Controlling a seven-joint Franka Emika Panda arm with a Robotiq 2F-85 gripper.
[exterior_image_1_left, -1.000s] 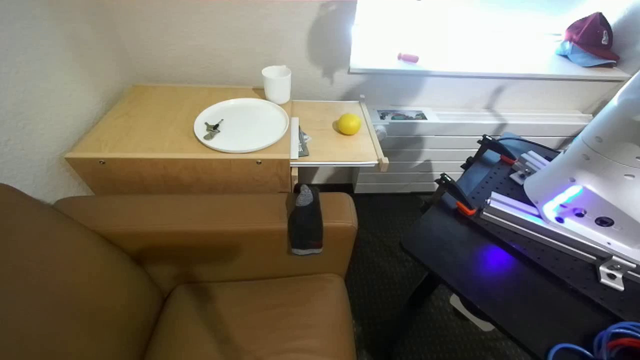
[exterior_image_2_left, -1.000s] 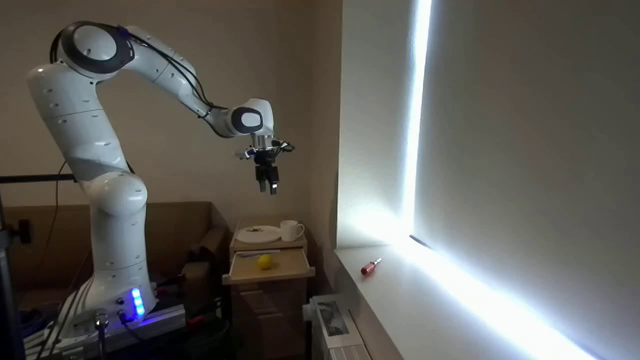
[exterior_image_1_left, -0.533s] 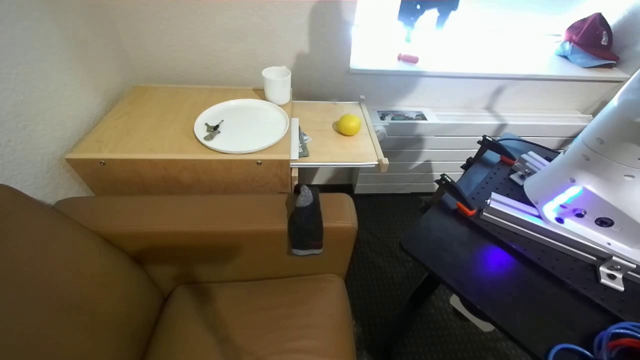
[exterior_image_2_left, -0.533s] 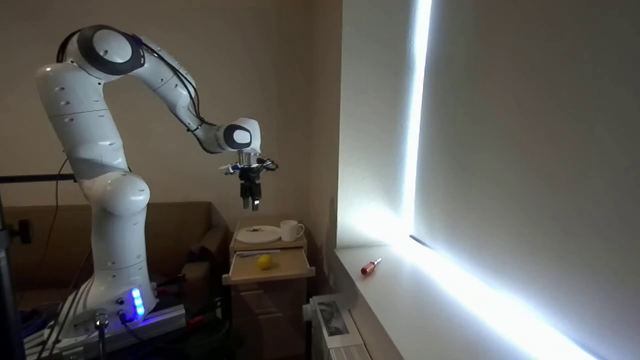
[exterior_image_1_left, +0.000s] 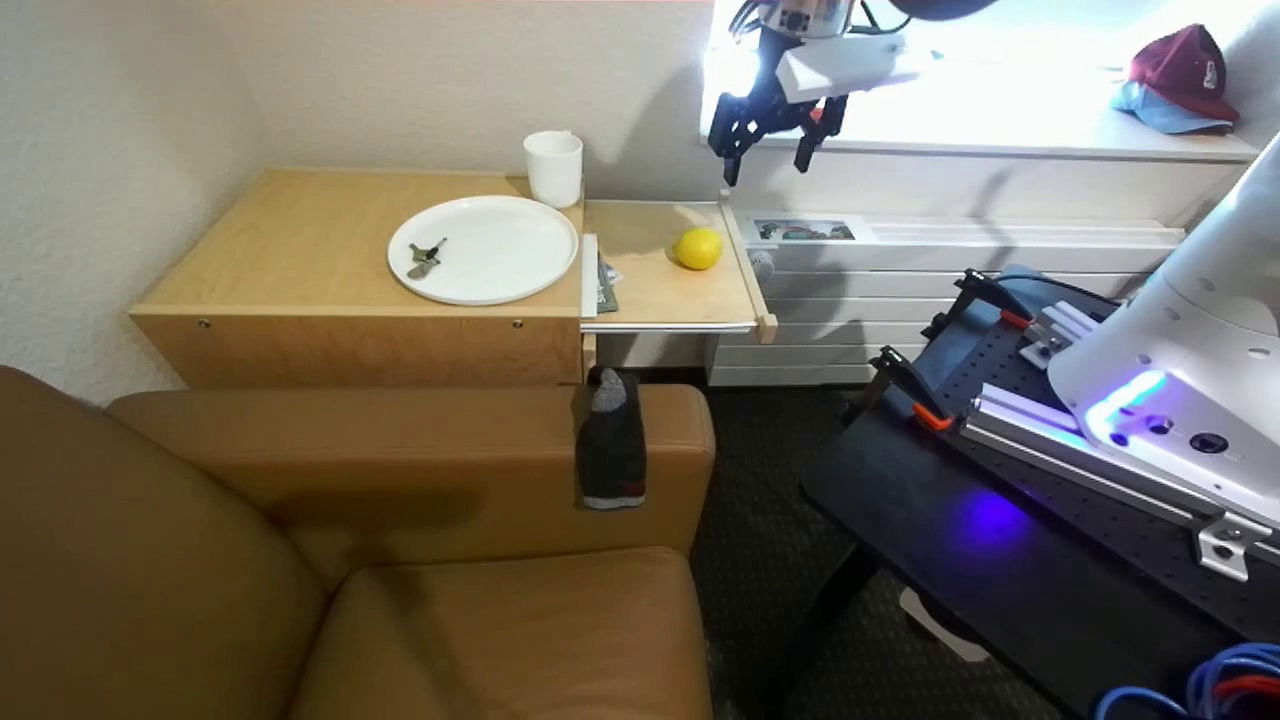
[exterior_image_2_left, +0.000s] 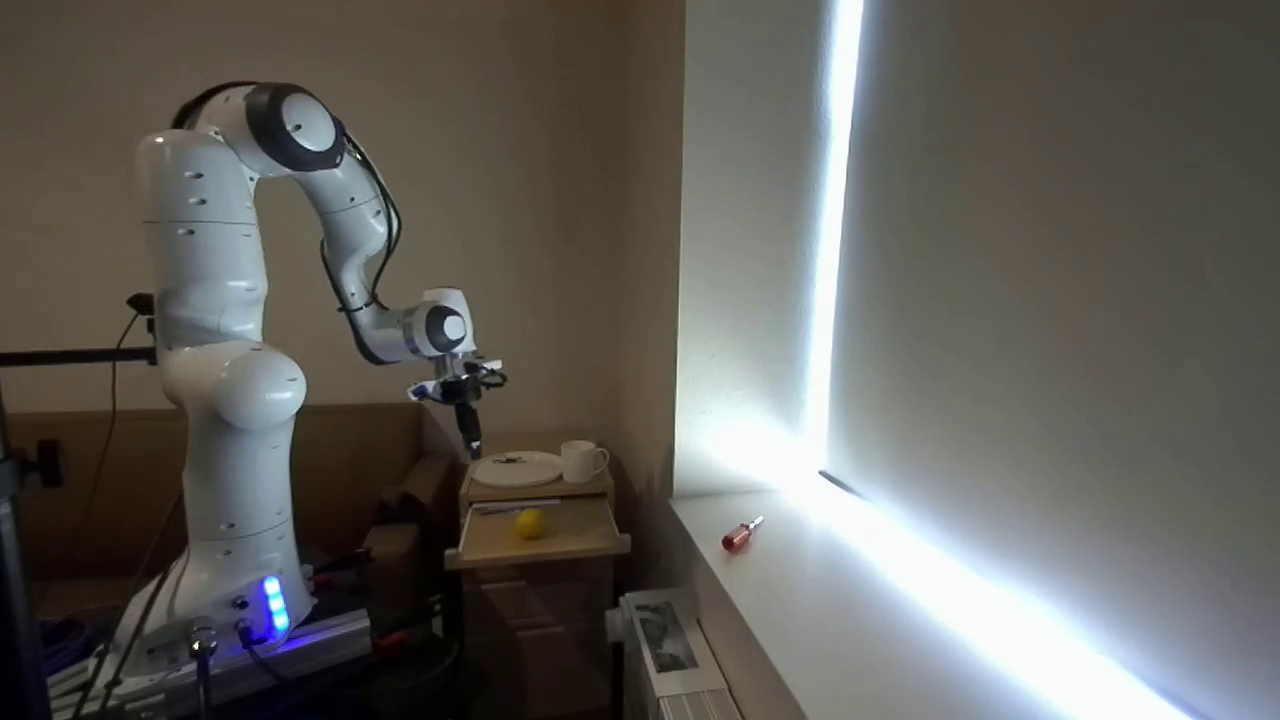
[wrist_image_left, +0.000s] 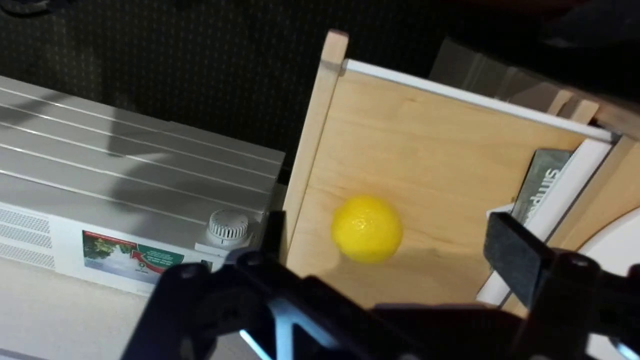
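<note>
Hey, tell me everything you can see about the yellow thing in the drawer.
The yellow thing is bright, roundish and looks like a lemon, its skin faintly glossy with a small highlight. What shows of it appears whole. It rests on the wooden floor of the open drawer, nearer the front bar than the back. Only the drawer seems to touch it: the gripper, jaws open, hangs higher up, apart from it.
</note>
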